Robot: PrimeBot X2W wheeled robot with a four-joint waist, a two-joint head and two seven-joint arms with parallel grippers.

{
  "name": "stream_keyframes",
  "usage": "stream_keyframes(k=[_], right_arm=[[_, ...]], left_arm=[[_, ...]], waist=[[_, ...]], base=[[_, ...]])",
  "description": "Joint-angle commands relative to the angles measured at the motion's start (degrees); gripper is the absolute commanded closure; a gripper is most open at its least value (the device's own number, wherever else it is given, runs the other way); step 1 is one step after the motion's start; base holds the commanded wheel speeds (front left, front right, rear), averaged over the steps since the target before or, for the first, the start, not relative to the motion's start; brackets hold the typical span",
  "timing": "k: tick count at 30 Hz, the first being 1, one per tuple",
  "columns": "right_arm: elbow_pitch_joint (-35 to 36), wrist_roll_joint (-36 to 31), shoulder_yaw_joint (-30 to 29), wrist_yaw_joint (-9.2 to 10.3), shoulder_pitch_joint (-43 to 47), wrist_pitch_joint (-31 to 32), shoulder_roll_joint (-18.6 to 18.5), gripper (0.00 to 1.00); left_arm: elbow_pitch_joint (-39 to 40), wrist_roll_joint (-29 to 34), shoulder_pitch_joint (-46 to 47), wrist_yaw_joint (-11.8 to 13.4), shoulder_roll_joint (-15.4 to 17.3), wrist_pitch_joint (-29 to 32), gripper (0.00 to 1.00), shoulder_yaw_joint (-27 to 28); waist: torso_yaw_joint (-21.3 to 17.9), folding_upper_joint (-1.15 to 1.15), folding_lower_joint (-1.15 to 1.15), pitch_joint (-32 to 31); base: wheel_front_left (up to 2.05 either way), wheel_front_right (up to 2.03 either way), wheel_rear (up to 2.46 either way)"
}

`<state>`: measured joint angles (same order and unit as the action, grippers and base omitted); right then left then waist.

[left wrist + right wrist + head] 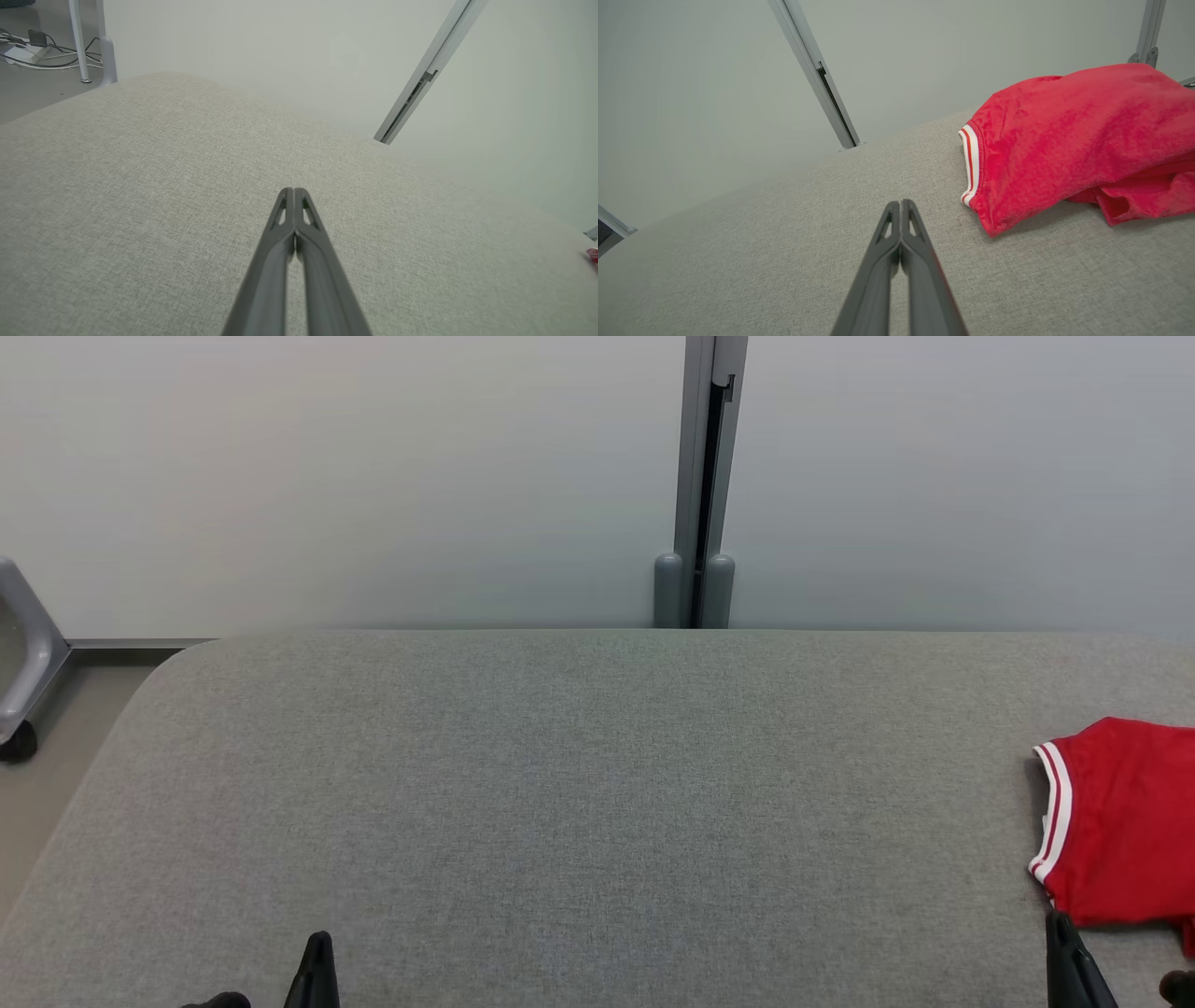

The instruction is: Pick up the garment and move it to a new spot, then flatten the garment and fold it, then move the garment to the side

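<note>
Head view puts the garment (1125, 821), red with a white-striped hem, at the far right of the grey table (560, 775), partly cut off by the picture's edge. The right jaws are closed on nothing, their tip just beside the garment's near edge. The right wrist view shows a gap between the two. The left jaws are closed and empty too, over bare table well apart from the garment. In the right wrist view the garment is a rumpled mound with a loose fold spilling from under it, neither spread flat nor neatly folded. Judging by that, nothing of the task looks done. The pick-up, the move to a new spot, the flattening, the folding and the shift aside all seem left.
</note>
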<state>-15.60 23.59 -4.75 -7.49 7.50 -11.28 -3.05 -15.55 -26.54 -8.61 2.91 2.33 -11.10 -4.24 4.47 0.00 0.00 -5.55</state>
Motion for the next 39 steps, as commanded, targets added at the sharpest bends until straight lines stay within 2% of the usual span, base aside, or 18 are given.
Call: stream_keyframes(k=[1,20,39], right_arm=[[1.04,2.36,-0.21,-0.01,-1.68,0.50,-0.42,1.00],[1.38,19.42,-0.54,-0.01,-4.83,4.87,-0.31,1.00],[1.52,33.26,-0.95,-0.01,-7.47,8.51,-0.22,1.00]], left_arm=[[0.97,-2.26,2.25,-0.54,0.21,0.35,1.00,0.69],[1.25,-18.57,5.64,-3.10,0.33,4.73,1.00,3.28],[1.39,-31.80,8.38,-5.17,0.43,8.39,1.00,5.42]], waist=[[-0.06,0.00,0.00,0.07],[-0.81,0.00,0.00,1.03],[-1.56,0.00,0.00,2.00]], base=[[0.00,0.00,0.00],[0.00,0.00,0.00],[0.00,0.00,0.00]])
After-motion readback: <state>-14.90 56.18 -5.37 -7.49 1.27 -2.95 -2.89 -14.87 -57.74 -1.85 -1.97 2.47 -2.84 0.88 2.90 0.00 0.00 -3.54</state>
